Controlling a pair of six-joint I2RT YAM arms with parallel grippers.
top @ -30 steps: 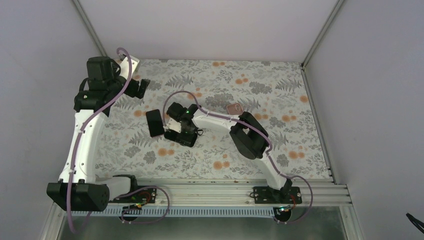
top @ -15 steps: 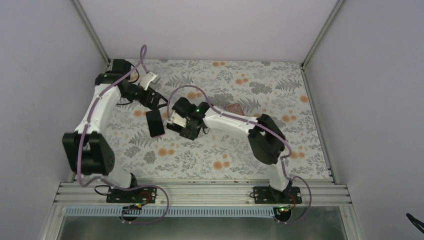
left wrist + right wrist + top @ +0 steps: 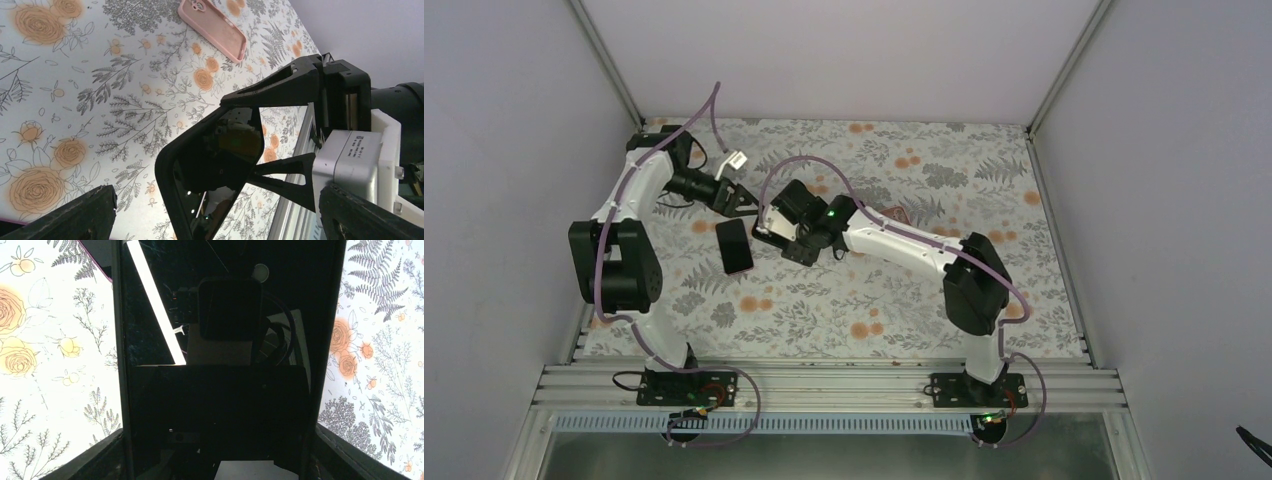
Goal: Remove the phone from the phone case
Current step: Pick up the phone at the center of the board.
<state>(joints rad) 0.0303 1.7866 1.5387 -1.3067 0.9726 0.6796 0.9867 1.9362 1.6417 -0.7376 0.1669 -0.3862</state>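
My right gripper is shut on a black phone in a thick black case, gripping it by its long edges. The phone fills the right wrist view, its glossy screen reflecting the lights. In the left wrist view the cased phone sits between the right gripper's black fingers. My left gripper is open wide, its fingertips on either side of the phone's near end, not touching it.
A second dark phone with a magenta edge lies flat on the floral tablecloth just left of the grippers. An empty pink case lies further right. The metal rail runs along the near edge.
My left arm has swung in from the far left corner until its open gripper faces the held phone. My right gripper has carried the phone back and up.
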